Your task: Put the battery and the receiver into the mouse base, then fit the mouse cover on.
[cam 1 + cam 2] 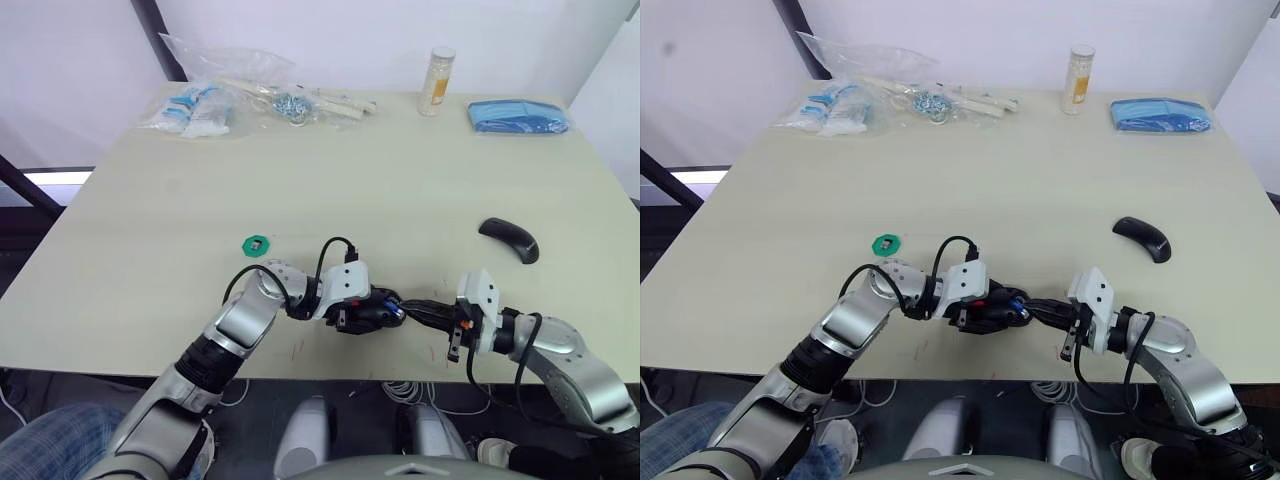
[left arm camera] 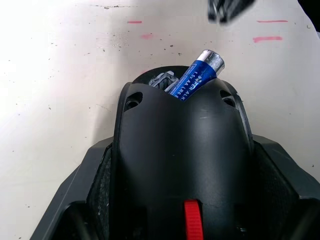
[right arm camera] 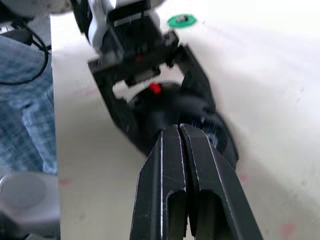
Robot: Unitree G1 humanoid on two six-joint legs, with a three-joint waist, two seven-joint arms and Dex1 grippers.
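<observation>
Right gripper (image 3: 181, 131), fingers pressed together, sits just beside the battery (image 2: 197, 73), which is tilted half-out of the mouse base (image 2: 182, 165) clamped in the left gripper (image 1: 350, 310). Push the raised end flat, gently.

A pale table (image 1: 400, 170) carries a small green disc (image 1: 257, 243) lying flat near its front left. Along the far edge — clear plastic bags (image 1: 225, 85) of small parts at the left, an upright pale bottle (image 1: 436, 81) right of middle, and a blue packet (image 1: 518, 116) at the far right — red marks dot the near edge
</observation>
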